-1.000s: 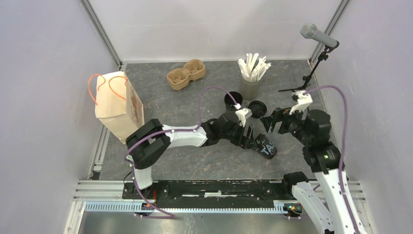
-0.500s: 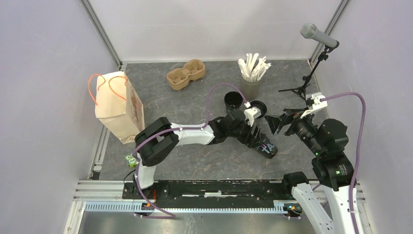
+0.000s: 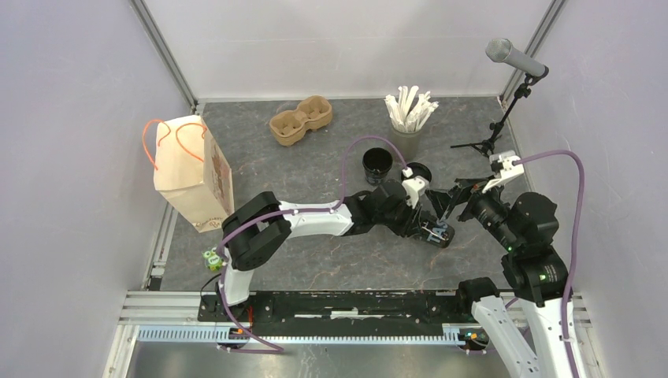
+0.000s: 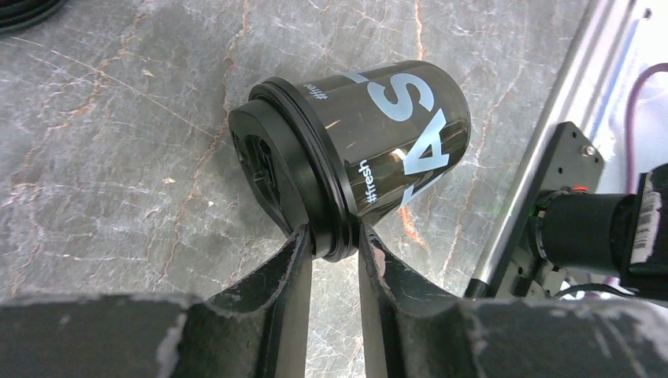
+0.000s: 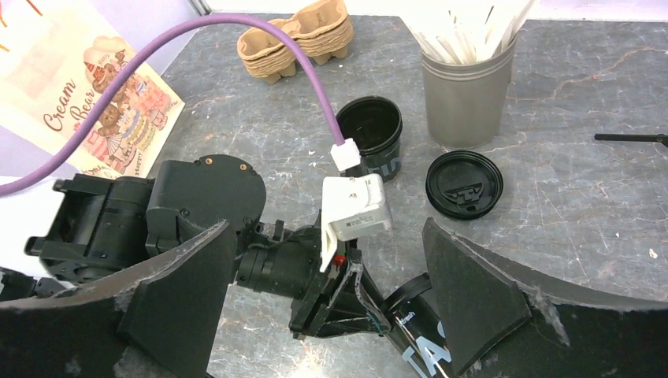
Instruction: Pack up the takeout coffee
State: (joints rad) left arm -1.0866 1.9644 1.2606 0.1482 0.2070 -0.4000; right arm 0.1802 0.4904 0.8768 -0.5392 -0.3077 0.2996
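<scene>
Takeout coffee (image 3: 436,234) lies on its side on the table (image 3: 315,260) between my two arms, seen from above. The left wrist view shows my left gripper (image 4: 332,236) pinching its lid rim, probably to right it. In the right wrist view, my right gripper (image 5: 328,228) hovers spread wide, clear of it.

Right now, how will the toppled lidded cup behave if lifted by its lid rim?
The lidded cup lies on its side, round, so a nudge probably rolls it. The left gripper pinches only the lid rim; the lid might pop off. Its glossy wall looks slippery.
</scene>
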